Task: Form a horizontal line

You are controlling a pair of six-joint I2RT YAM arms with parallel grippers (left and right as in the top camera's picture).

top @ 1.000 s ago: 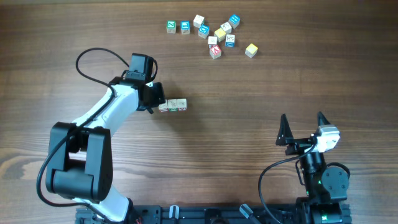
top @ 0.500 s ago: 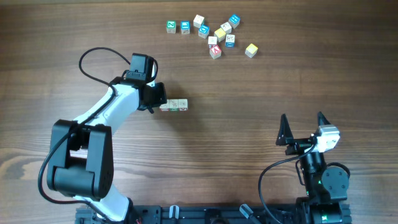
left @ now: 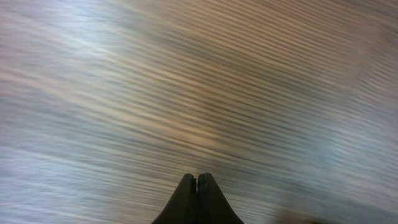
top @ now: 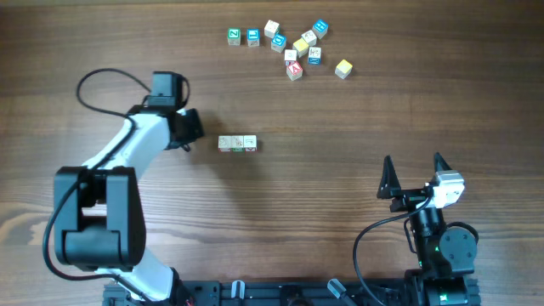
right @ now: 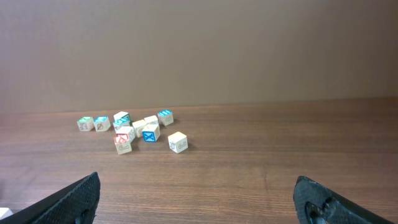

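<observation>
Horizontal line (top: 237, 144) sits right of left gripper (top: 195, 127).

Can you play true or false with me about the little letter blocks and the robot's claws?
1. The short row of small wooden letter cubes has three cubes. True.
2. The left claw is holding a cube. False: it is shut on nothing and sits apart from the row.
3. The right claw is open. True.
4. The loose bunch of wooden letter cubes touches the row. False: it lies well apart, at the far side of the table.
</observation>
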